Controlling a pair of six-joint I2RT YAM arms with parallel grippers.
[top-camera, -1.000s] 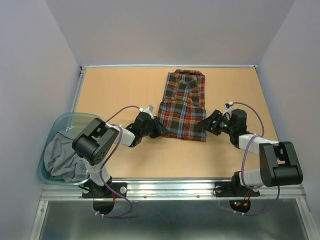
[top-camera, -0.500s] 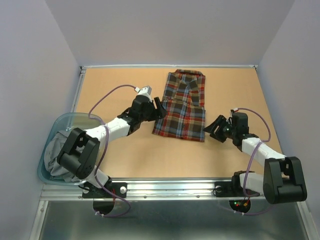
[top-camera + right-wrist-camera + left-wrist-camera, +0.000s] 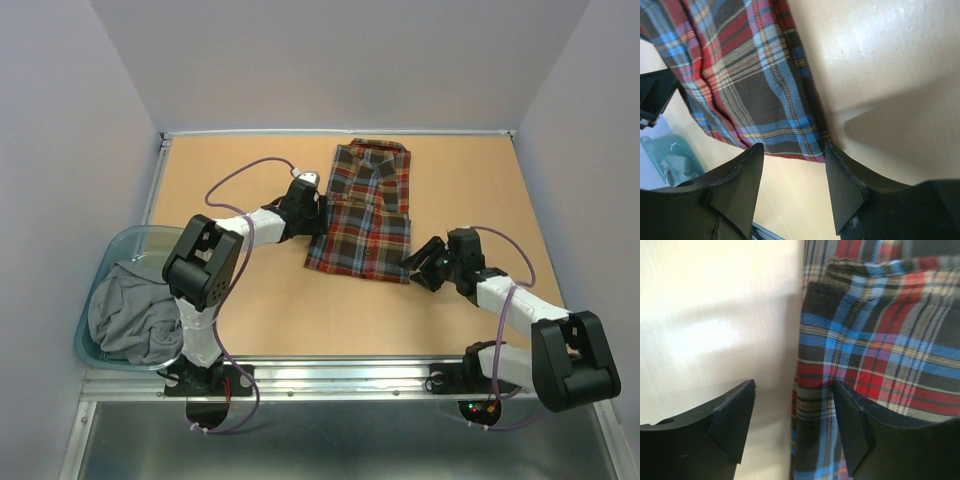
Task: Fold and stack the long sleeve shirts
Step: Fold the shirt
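One long sleeve shirt (image 3: 365, 210), a red, navy and brown plaid one, lies folded flat at the middle back of the table, collar away from me. My left gripper (image 3: 318, 214) is open at its left edge. In the left wrist view that gripper (image 3: 794, 385) straddles the hem of the plaid cloth (image 3: 880, 340) without pinching it. My right gripper (image 3: 418, 264) is open just off the shirt's near right corner. In the right wrist view the gripper (image 3: 794, 147) has bare table between its fingers, and the shirt corner (image 3: 740, 75) lies just ahead.
A clear blue-green bin (image 3: 96, 280) sits at the table's left edge with a grey garment (image 3: 125, 315) bunched inside. White walls close in the tan table (image 3: 230, 180) on three sides. A metal rail (image 3: 340, 378) runs along the front by the arm bases.
My left gripper opened, let go of the shirt's near left corner and moved farther along its left edge. My right gripper drew back slightly toward me, its jaws narrowing a little.
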